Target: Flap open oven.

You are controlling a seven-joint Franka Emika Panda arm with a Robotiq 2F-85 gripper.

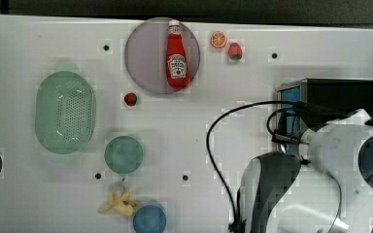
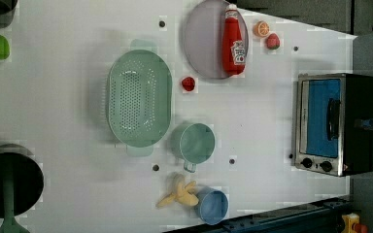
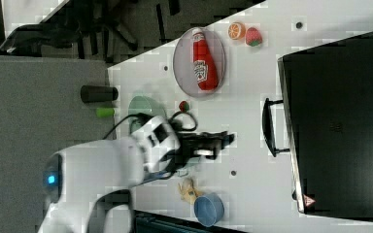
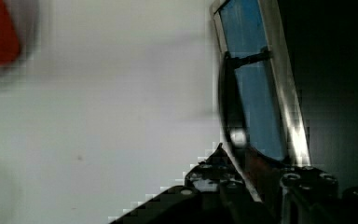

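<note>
The oven stands at the left view's right, its blue door shut flat against the silver frame, and its two black knobs show below the door. Its dark bar handle runs along the door. My gripper hovers in front of the door, to the right view's left of the handle. In the wrist view the fingers stand a little apart, close to the handle's near end. I see nothing gripped between them. The arm's white body covers part of the oven in the top view.
A ketchup bottle lies on a grey plate. A green colander, teal cup, blue cup and banana sit at the top view's left. An orange slice, strawberries and a black cable are nearby.
</note>
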